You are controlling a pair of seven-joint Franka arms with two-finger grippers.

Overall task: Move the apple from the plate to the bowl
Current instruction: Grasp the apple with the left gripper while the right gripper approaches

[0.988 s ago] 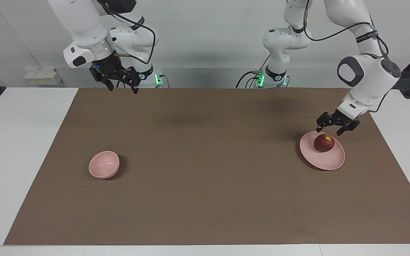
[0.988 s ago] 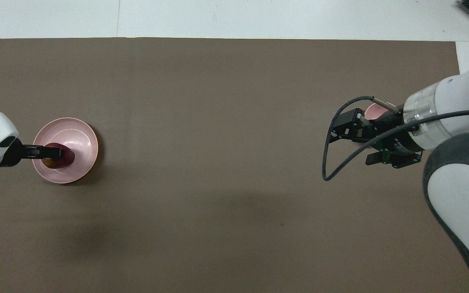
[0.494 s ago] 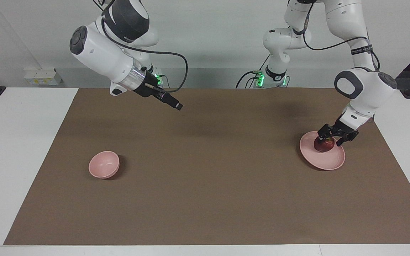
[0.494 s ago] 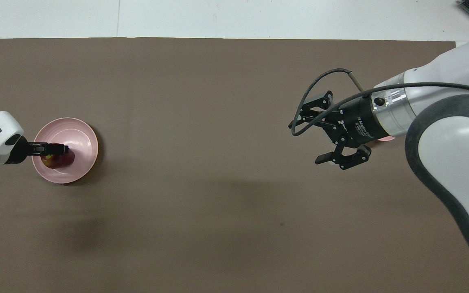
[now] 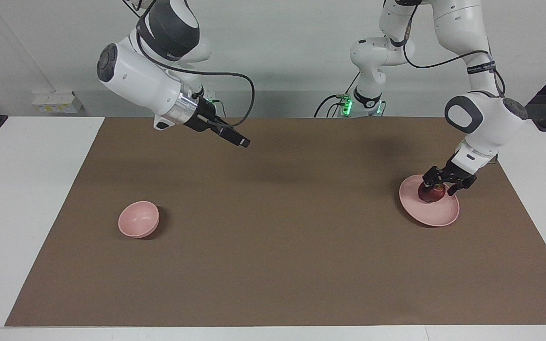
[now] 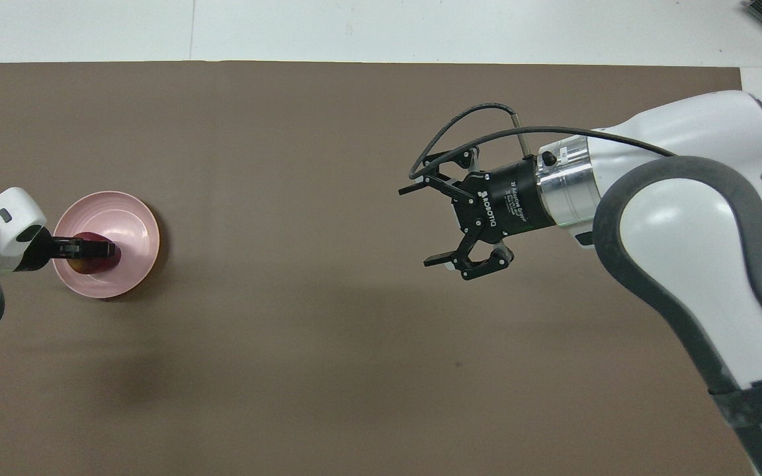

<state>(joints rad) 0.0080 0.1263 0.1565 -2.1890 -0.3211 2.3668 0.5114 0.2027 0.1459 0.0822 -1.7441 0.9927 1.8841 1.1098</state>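
The dark red apple (image 5: 432, 193) sits on the pale pink plate (image 5: 436, 216) at the left arm's end of the table. My left gripper (image 5: 438, 188) is low over the plate, its open fingers on either side of the apple's top. In the overhead view the left gripper (image 6: 106, 250) covers most of the apple (image 6: 98, 265) on the plate (image 6: 135, 218). The small pale pink bowl (image 5: 138, 219) stands empty at the right arm's end. My right gripper (image 5: 243, 141) is open and empty, up in the air over the mat's middle (image 6: 416, 227). In the overhead view the right arm hides the bowl.
A brown mat (image 5: 273, 265) covers most of the white table (image 5: 26, 199). Only the plate and bowl stand on it. The arms' bases and cables are at the robots' edge.
My left gripper came down from just above the apple to around it. My right arm swung from its own end out over the mat's middle, turning its gripper sideways.
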